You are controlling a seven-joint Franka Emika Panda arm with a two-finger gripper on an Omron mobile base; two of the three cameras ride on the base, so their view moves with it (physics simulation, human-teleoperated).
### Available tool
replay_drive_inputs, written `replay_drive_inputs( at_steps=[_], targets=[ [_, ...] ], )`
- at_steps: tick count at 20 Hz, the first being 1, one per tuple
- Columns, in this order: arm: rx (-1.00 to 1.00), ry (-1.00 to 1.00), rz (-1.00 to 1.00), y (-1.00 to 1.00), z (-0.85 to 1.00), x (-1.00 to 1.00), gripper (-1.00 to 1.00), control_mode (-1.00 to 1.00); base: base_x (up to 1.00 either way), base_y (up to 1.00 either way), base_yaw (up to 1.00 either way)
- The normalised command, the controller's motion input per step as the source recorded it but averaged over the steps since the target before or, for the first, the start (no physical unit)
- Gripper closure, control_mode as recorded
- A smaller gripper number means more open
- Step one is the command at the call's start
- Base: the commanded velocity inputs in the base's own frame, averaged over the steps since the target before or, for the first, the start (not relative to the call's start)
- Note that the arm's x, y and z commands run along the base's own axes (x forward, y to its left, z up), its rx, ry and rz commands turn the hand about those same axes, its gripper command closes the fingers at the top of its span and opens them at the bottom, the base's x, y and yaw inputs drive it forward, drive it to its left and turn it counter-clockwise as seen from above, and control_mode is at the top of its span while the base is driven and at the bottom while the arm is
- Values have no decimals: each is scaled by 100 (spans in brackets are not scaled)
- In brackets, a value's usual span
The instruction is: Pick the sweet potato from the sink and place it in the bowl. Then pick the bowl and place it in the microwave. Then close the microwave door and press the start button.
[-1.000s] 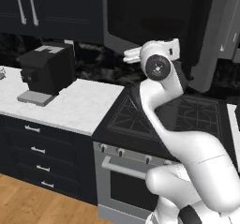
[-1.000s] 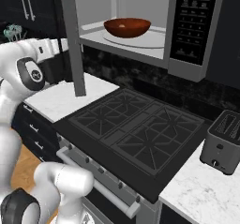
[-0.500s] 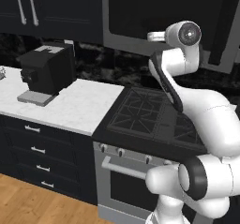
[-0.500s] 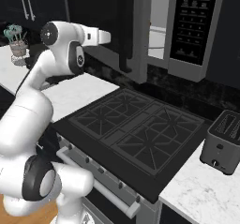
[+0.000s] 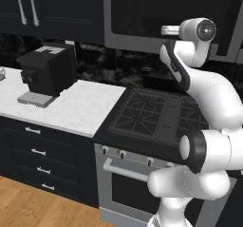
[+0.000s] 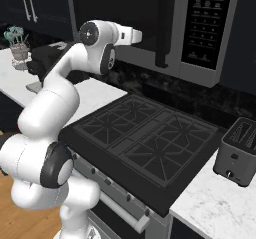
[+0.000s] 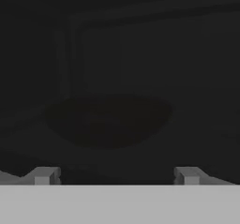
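One landmark: wide dark over-range microwave point(image 6: 200, 28) with a black keypad panel on its right end, mounted above the black gas cooktop point(image 6: 150, 143)
Microwave door: large grey-framed panel with dark glass window point(image 5: 156, 17), swung shut or nearly shut across the microwave's front; a dark vertical handle point(image 6: 164, 25) stands just left of the keypad
Arm: white jointed arm reaches up from the base to the door, its hand level with the microwave's lower half
Pincer: two-finger gripper point(image 7: 115, 175) pressed close to the door glass, jaws spread wide, nothing between them
Bowl: wide shallow round bowl point(image 7: 108, 120), seen dimly as a dark shape through the glass, inside the microwave, straight ahead of the pincer and beyond the fingertips point(image 7: 43, 175), centred between them, not touching
Sweet potato: cannot tell; too dim behind the glass
Coffee machine: black boxy machine point(image 5: 47, 71) on the white counter point(image 5: 80, 107), well left of the microwave
Toaster: small grey toaster point(image 6: 239, 150), below the microwave's right end
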Motion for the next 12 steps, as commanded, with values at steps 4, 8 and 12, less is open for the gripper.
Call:
replay_drive_inputs(
  at_steps=[4, 8, 12],
  targets=[
    [0, -8, 2, -46, -8, 73, -100, -100, 0, 0, 0],
    [0, 0, 3, -36, -22, 99, -100, -100, 0, 0, 0],
    [-1, -15, 0, 3, -7, 20, -100, -100, 0, 0, 0]
  ],
)
